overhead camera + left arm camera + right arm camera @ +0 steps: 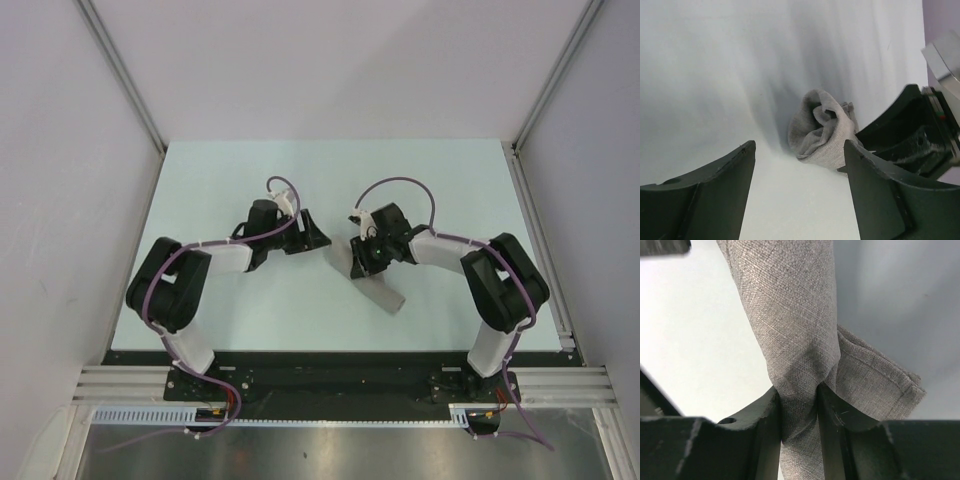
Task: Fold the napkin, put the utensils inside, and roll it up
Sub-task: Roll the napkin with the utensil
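The grey-beige napkin (383,291) lies rolled into a tight tube on the pale table, running under my right gripper toward the near right. My right gripper (357,262) is shut on the roll's middle; in the right wrist view the cloth (790,315) is pinched between the two fingers (765,425). My left gripper (312,232) is open and empty, a short way left of the roll. In the left wrist view the roll's open end (820,130) lies beyond the spread fingers (720,195). The wooden spoon is hidden.
Pale table (220,190) with grey walls at the left, right and back. A metal rail (540,230) runs along the right edge. The black base bar (320,372) lies at the near edge.
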Available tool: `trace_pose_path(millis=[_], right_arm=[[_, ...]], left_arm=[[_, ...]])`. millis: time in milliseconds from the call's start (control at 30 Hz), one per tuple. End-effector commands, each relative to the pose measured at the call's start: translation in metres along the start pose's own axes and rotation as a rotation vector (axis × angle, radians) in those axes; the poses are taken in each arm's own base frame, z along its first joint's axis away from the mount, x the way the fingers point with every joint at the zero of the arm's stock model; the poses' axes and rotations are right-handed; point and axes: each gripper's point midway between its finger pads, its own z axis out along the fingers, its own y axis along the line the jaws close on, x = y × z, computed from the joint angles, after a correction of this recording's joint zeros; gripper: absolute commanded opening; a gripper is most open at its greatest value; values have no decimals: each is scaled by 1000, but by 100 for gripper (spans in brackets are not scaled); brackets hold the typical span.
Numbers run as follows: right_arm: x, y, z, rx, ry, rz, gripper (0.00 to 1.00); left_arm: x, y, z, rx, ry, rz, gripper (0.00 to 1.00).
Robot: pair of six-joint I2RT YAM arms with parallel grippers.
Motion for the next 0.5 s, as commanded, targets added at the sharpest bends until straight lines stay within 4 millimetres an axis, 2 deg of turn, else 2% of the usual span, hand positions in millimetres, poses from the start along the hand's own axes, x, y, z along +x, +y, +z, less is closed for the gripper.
trace_pose_path(millis=[0, 100, 233, 333, 467], right_arm=[[25, 51, 5, -343, 118, 76, 35], [23, 58, 4, -440, 126, 105, 34], [22, 56, 9, -485, 144, 135, 34], [23, 48, 13, -492, 153, 162, 34], [25, 43, 15, -501, 165, 184, 34]], left_arm=[[-15, -26, -17, 112, -107, 105, 77], [-4, -31, -20, 161, -85, 130, 76], [10, -31, -19, 204, -51, 133, 74], [14, -31, -17, 216, -45, 119, 67], [19, -27, -10, 215, -27, 103, 50]])
